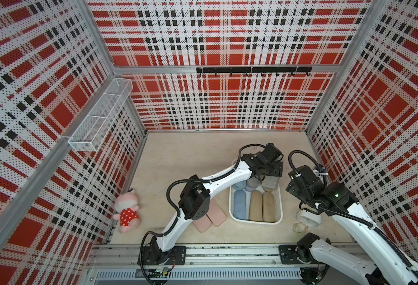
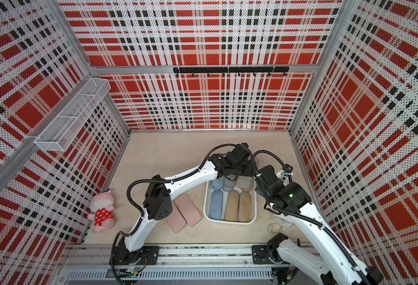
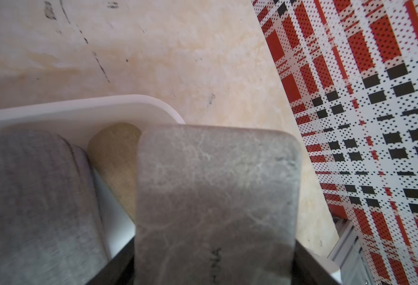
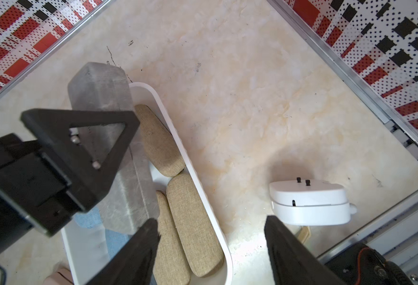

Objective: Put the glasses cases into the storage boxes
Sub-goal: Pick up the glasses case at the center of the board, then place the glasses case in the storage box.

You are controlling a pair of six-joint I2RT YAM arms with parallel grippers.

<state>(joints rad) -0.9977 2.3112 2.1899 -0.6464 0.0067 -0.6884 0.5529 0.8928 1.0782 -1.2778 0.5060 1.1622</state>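
You're mid-placement: your left gripper (image 3: 211, 266) is clamped on the flat grey case (image 3: 215, 187), held over the upper end of the white tray (image 1: 254, 222) in both top views. The case's end overhangs the rim, so draw it inside, lower it, then release. The right gripper (image 4: 209, 222) stands apart, empty. Two pink cases (image 2: 189, 209) lie left of the tray.

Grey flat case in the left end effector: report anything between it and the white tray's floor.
The grey flat case, clamped in the left end effector, hangs over the white tray at its far corner. A tan case lies in that spot beneath it, and a grey fabric case fills the neighbouring spot. It would likely rest on them.
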